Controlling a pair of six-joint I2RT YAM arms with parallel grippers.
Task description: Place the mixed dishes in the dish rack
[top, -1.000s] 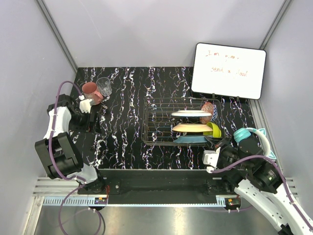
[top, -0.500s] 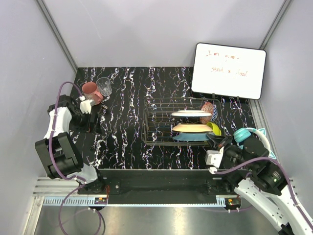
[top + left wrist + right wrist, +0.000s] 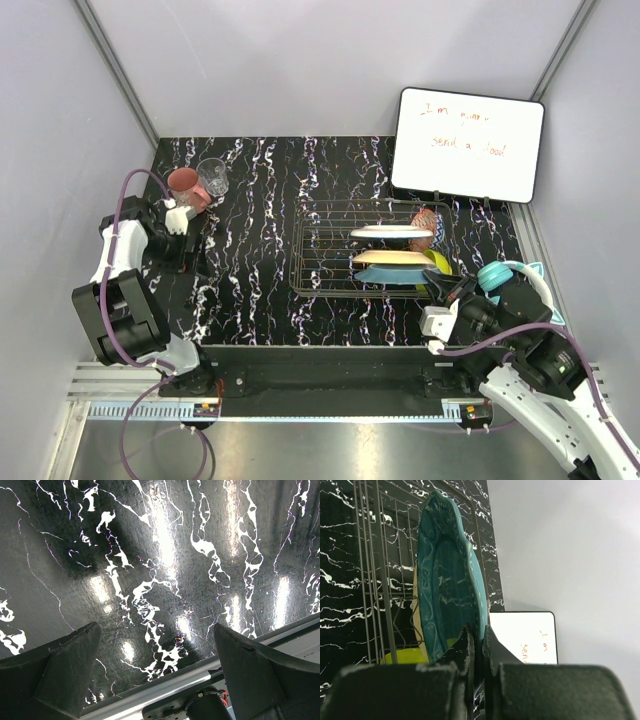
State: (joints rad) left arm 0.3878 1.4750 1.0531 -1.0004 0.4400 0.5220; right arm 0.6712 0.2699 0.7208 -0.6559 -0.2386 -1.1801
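whiteboard (image 3: 467,165) writing partly legible, green bowl (image 3: 440,264) mostly hidden

Whiteboard (image 3: 467,143): red "send", partly legible

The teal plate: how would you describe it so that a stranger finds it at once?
Find the dark wire dish rack on the black marbled table, near the whiteboard. Of the three plates on edge inside, the teal plate is closest to the table's near edge, next to the peach plate, and the only blue-green one.
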